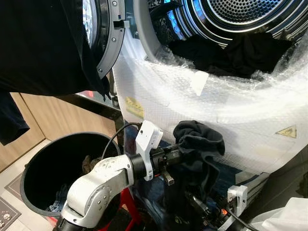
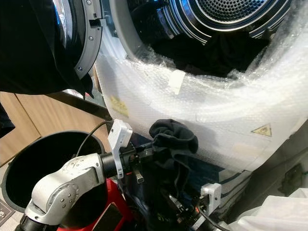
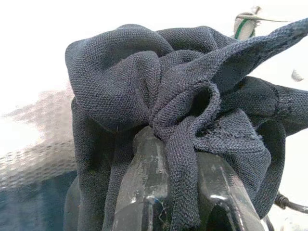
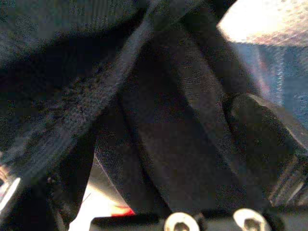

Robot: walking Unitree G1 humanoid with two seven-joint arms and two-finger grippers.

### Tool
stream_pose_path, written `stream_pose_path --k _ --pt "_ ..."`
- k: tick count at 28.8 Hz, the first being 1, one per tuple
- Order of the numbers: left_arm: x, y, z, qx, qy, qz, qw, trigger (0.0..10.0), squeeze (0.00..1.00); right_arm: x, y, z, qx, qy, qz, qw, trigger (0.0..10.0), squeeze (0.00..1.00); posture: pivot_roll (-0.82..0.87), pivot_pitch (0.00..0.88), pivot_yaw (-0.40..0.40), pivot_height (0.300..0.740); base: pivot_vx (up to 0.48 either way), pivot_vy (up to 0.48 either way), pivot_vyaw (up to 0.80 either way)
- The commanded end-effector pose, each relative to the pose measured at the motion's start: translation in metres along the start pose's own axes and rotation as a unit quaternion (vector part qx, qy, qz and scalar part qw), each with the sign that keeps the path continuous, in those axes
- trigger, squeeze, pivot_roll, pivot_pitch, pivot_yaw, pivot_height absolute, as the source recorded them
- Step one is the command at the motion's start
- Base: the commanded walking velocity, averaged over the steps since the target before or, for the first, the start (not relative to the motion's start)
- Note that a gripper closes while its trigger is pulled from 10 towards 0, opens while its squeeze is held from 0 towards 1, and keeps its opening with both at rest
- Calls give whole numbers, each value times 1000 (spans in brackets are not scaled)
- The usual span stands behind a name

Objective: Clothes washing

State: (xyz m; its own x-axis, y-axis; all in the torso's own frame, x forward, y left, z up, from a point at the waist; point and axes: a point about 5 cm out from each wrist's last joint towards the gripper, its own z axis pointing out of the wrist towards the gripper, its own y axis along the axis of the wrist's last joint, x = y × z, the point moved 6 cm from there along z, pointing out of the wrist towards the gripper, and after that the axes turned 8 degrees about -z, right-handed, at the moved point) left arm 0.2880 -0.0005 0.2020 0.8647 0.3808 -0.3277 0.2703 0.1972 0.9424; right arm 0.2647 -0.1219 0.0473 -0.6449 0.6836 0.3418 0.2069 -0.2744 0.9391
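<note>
A dark navy garment hangs bunched in front of the washing machine's bubble-wrapped front, below the drum opening. My left gripper is shut on it; in the left wrist view the cloth is pinched between the two black fingers. More dark clothes lie at the mouth of the drum. My right gripper sits low under the hanging cloth, and dark fabric covers its wrist view.
The washer door stands open at the upper left, with a large black garment hanging in front of it. A black round bin with some clothes stands on the floor at lower left. Wooden cabinets are behind it.
</note>
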Motion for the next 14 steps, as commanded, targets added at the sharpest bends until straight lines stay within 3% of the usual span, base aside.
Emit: stream_pose_path --k 1,2,3,6,14 --pt "-3 1 4 -3 -8 -4 1000 0 0 10 7 5 -6 26 -8 1000 10000 957 -20 99 -12 740 0 0 0" --pt "-4 0 5 -3 -9 -4 1000 0 0 15 8 6 -4 39 -14 999 10000 388 -22 100 -11 740 0 0 0" --pt "-4 0 7 -4 -10 -5 1000 0 0 20 5 8 6 53 -21 998 10000 0 -24 101 -11 740 0 0 0" --pt "-4 0 11 -4 -11 -5 1000 0 0 31 -11 13 48 86 -47 994 10000 0 -36 103 -8 740 0 0 0" --pt "-6 2 16 -7 -15 0 1000 0 0 38 -10 32 48 92 -62 993 10000 0 -23 103 -15 740 0 0 0"
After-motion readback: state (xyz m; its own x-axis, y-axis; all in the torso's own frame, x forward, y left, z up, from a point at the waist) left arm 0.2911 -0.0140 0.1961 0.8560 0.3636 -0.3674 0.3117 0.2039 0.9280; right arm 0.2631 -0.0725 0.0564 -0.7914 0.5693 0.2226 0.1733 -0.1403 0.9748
